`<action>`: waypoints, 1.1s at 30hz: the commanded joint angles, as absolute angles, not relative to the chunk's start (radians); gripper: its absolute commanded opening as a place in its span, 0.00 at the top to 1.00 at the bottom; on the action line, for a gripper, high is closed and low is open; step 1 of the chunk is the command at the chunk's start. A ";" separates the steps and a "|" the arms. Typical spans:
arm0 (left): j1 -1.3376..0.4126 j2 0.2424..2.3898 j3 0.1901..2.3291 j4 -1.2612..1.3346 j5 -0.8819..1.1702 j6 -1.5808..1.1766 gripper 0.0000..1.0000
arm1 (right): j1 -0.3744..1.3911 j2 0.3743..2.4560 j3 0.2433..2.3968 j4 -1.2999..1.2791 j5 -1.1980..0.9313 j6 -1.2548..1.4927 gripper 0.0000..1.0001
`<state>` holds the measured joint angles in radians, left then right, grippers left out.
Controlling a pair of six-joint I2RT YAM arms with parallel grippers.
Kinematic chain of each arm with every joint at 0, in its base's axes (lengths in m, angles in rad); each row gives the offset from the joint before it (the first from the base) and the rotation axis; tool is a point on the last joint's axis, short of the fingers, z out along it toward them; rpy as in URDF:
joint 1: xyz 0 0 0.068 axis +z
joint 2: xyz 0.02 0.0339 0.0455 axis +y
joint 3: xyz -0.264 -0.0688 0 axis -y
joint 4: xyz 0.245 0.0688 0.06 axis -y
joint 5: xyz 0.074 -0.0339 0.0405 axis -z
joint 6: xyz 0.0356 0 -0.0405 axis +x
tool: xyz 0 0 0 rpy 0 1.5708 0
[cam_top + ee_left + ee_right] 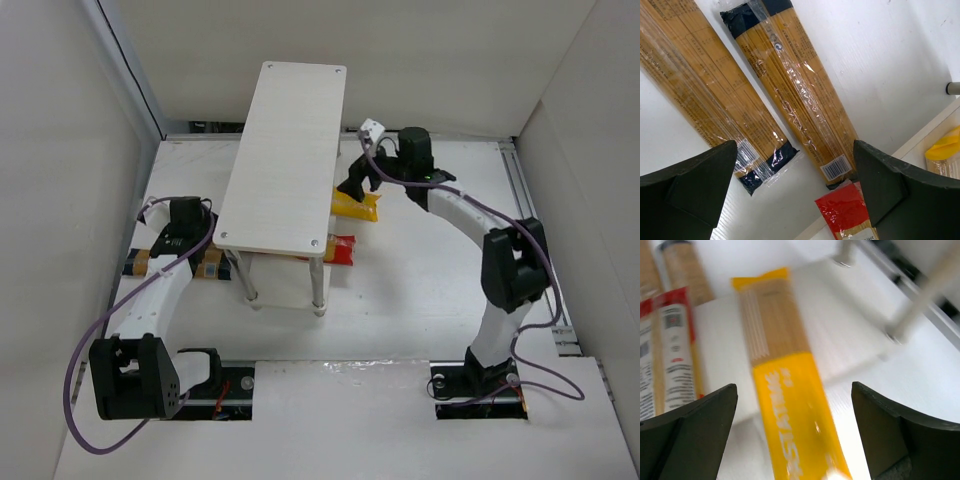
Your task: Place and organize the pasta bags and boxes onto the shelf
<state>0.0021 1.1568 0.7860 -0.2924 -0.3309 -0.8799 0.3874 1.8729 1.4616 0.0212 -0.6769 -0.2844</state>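
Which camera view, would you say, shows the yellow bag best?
The right wrist view: the yellow bag fills mid-frame, though blurred. The top view shows only its end beside the shelf; the left wrist view, one corner.

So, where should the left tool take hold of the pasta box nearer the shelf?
Probably grip the pasta box at mid-length, across its narrow width, coming down from above: it lies flat on the table, long and thin.

The shelf [285, 160] apparently hides most of the yellow bag [360, 207].
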 commanded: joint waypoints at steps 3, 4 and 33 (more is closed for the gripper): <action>0.008 1.154 0.804 -0.311 -0.359 -0.887 0.01 | 0.296 1.709 1.239 0.153 -0.381 0.014 0.00; 0.008 1.154 0.804 -0.311 -0.370 -0.887 0.01 | 0.284 1.698 1.209 0.153 -0.361 0.088 0.00; 0.094 1.397 0.919 -0.241 -0.273 -1.019 0.01 | 0.388 1.846 1.258 0.153 -0.555 0.158 0.07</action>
